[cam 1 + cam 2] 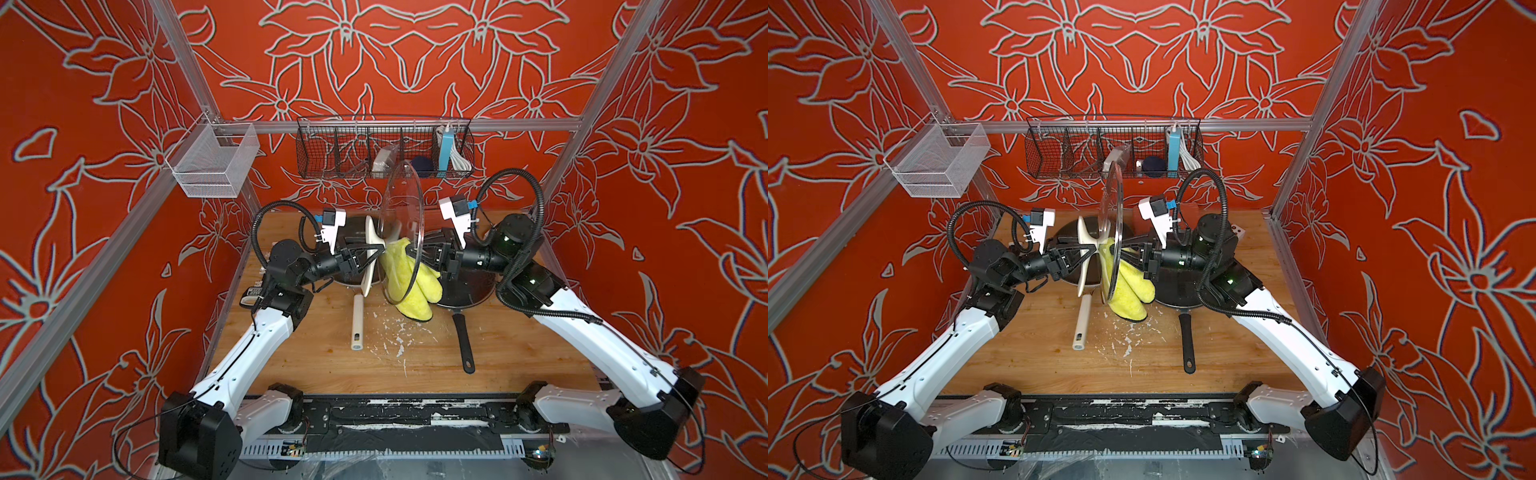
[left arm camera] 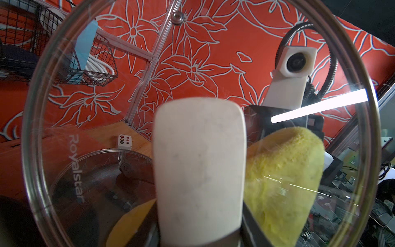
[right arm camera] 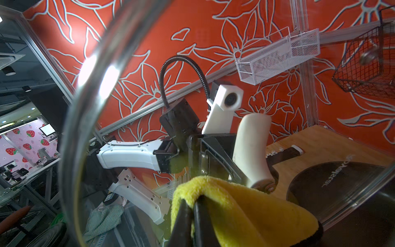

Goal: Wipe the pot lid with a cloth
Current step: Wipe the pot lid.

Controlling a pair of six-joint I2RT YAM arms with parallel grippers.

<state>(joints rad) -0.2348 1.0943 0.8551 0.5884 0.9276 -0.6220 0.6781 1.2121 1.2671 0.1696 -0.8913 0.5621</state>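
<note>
Pot lid, top views: glass pot lid [image 1: 402, 195] held on edge, clear of the desk [image 1: 311, 365].
Left end effector, top views: left end effector [image 1: 379, 249] part-closed around the white handle [image 1: 368, 278], carrying the lid.
Right end effector, top views: right end effector [image 1: 413, 249] pinched fully shut on the cloth [image 1: 417, 291]. Cloth is bunched against the lid's inner face, tail hanging toward the desk.
Clutter, top views: black frying pan [image 1: 465, 291] under the right arm, white crumbs [image 1: 395, 338] below the cloth.
Left wrist: handle [image 2: 198, 166] fills centre. Cloth [image 2: 282, 181] shows through the glass on both sides of it, mostly on the right. Own fingers barely in shot.
Right wrist: fingers [image 3: 201, 222] closed on a fold of cloth [image 3: 245, 207], with the rim [image 3: 85, 119] arcing past. Contact patch can't be judged.
Step, judged: wiping the inner face, partway.
Technique: press lightly, since the lid is braced only at the handle and hard pushes would likely twist it.
Coverage: sweep rim to rim, or have the left arm rotate the lid.
Risk: hanging tail may drag crumbs or snag the pan.
</note>
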